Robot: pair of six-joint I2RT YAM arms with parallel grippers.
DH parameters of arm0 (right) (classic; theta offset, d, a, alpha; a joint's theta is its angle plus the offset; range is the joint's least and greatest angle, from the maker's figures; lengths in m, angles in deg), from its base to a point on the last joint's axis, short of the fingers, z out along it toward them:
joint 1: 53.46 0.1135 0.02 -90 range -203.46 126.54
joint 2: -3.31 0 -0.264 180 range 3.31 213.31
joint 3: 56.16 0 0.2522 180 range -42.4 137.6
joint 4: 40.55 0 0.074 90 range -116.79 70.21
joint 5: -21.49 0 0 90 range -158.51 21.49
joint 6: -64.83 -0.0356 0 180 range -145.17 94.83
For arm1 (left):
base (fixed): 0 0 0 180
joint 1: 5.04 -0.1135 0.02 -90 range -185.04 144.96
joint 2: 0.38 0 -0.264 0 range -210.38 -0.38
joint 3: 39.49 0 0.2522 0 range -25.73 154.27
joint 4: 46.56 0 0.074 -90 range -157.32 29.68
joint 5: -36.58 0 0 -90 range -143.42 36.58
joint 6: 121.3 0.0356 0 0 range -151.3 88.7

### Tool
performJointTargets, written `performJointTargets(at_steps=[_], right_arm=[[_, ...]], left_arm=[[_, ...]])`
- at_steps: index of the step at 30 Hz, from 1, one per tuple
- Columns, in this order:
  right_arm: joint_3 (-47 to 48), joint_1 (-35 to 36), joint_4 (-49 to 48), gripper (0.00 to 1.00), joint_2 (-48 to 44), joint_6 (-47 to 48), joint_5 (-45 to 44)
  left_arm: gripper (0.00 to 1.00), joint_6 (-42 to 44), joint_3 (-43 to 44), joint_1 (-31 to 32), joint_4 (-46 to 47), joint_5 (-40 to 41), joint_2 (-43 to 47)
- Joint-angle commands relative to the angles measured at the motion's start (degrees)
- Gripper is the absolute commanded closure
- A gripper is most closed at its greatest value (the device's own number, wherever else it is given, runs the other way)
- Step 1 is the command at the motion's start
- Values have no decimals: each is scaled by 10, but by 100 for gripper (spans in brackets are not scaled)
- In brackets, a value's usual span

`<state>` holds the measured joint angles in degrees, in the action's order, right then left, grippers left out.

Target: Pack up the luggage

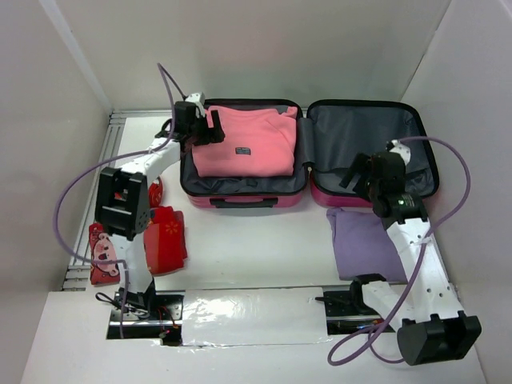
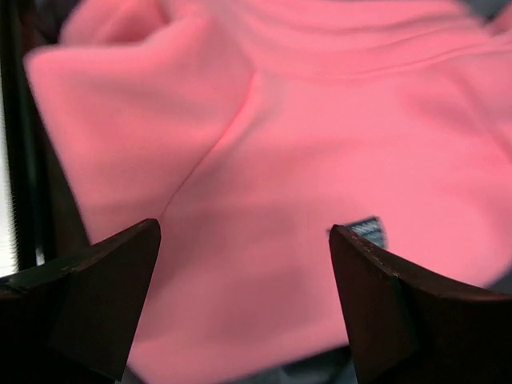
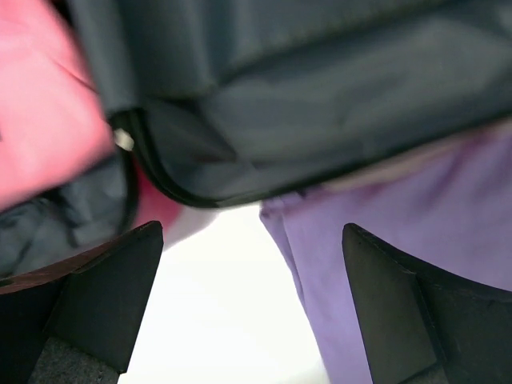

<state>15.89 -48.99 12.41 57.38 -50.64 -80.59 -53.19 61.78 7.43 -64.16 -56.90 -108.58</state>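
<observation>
The luggage (image 1: 240, 200) lies open at the back of the table, with magenta edges and grey lining. A folded pink sweater (image 1: 244, 142) lies in its left half and also fills the left wrist view (image 2: 304, 144). The right half (image 1: 376, 136) holds nothing. My left gripper (image 1: 214, 128) is open and empty, over the sweater's left edge. My right gripper (image 1: 352, 178) is open and empty, over the near edge of the right half. A folded purple garment (image 1: 364, 244) lies on the table just in front of it and also shows in the right wrist view (image 3: 400, 264).
A red patterned garment (image 1: 164, 240) and a red-pink printed item (image 1: 102, 252) lie at the left, beside the left arm. White walls enclose the table on the left, back and right. A shiny foil strip (image 1: 248, 312) runs between the arm bases.
</observation>
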Motion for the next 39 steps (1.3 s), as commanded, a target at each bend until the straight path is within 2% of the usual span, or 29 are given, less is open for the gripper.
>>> performJointTargets(at_steps=[1, 3, 6, 10, 12, 14, 17, 23, 26, 29, 31, 37, 39], right_arm=[[-51, -7, 41, 0, -12, -77, -46], [-66, -12, 47, 0, -18, -83, -46], [-91, -12, 40, 0, -23, -78, -22], [-113, -12, -23, 0, -8, -86, 53], [-138, -12, -65, 6, 29, -100, 109], [-171, -12, -72, 11, 65, -127, 104], [-220, -7, -92, 17, 57, -141, 87], [-261, -7, -55, 18, -39, -167, 25], [-261, -7, -33, 16, -55, -188, 9], [-261, -7, -26, 13, -55, -218, -29], [-266, -7, -46, 13, -48, -209, -29], [-304, -7, -112, 13, -78, -138, 65], [-304, -7, -118, 16, -78, -125, 92]], left_arm=[[2, -38, 65, -7, 23, 23, -91], [2, -47, 84, -7, 2, 15, -103], [2, -47, 66, -7, 17, -14, -96], [0, -41, 68, -1, 18, -48, -45], [0, -46, 100, 4, -4, -72, -20], [0, -47, 107, 5, -16, -100, 4], [0, -41, 95, 15, -16, -112, 70], [0, -30, 37, 15, -22, -118, 179], [0, -30, -10, 15, -39, -104, 237], [0, -46, -77, 15, -52, -64, 300], [0, -75, -107, 8, -85, -5, 347], [0, -194, -228, -62, -268, 181, 474], [0, -247, -275, -91, -309, 207, 535]])
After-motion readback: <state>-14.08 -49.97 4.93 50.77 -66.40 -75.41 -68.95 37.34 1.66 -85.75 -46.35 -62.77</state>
